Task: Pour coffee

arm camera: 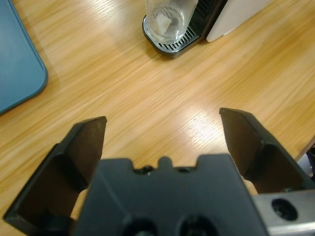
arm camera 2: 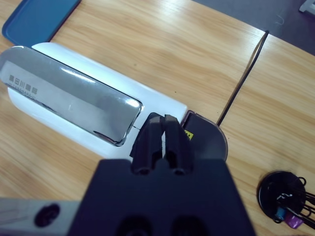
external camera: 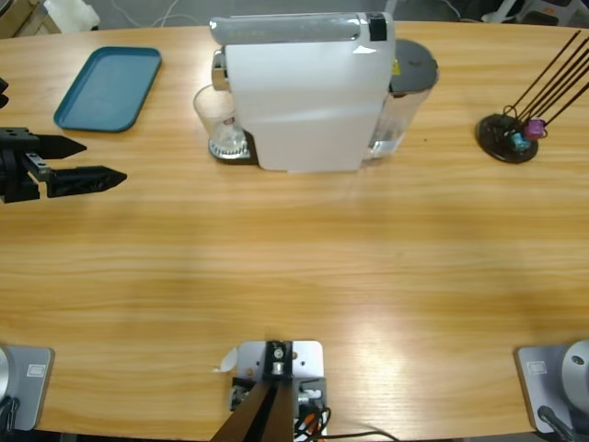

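Left wrist view shows us an upright glass [arm camera: 170, 22] ahead of our left gripper [arm camera: 162, 130], jaws wide apart and empty; right gripper [arm camera 2: 158, 125] pressed together.

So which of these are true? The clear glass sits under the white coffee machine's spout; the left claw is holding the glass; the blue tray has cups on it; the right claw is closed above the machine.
1. The clear drinking glass stands on the drip grate of the white coffee machine. True.
2. The left gripper holds the glass. False: its jaws are open over bare table, apart from the glass.
3. The teal plastic tray carries cups. False: nothing lies on it.
4. The right gripper is shut above the machine. True.
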`<act>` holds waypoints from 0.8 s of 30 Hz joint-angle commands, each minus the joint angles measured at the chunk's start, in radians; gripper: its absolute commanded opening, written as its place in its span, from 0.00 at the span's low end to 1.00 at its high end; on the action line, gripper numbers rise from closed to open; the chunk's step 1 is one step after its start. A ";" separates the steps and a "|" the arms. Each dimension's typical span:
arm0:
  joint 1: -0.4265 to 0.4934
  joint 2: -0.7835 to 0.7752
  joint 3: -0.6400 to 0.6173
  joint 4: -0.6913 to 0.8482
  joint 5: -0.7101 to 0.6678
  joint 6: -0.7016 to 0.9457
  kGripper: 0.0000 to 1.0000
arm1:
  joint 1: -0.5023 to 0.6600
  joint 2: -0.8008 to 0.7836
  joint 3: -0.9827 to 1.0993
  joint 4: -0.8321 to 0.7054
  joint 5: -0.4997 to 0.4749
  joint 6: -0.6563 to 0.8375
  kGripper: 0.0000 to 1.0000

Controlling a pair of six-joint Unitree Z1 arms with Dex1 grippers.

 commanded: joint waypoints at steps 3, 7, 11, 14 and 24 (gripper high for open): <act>0.006 0.042 0.011 0.004 0.009 -0.009 1.00 | -0.006 0.054 0.027 0.012 0.014 -0.011 0.00; 0.006 0.042 0.012 0.004 0.009 -0.009 1.00 | -0.005 0.056 0.034 0.012 0.016 -0.010 0.00; 0.006 0.042 0.013 0.004 0.009 -0.009 1.00 | -0.005 0.063 0.035 0.012 0.018 -0.010 0.00; 0.006 0.045 0.013 0.004 0.009 -0.009 1.00 | -0.003 0.061 0.035 0.012 0.021 -0.009 0.00; 0.006 0.055 0.013 0.001 0.008 -0.009 1.00 | -0.001 0.057 0.052 0.012 0.025 -0.009 0.00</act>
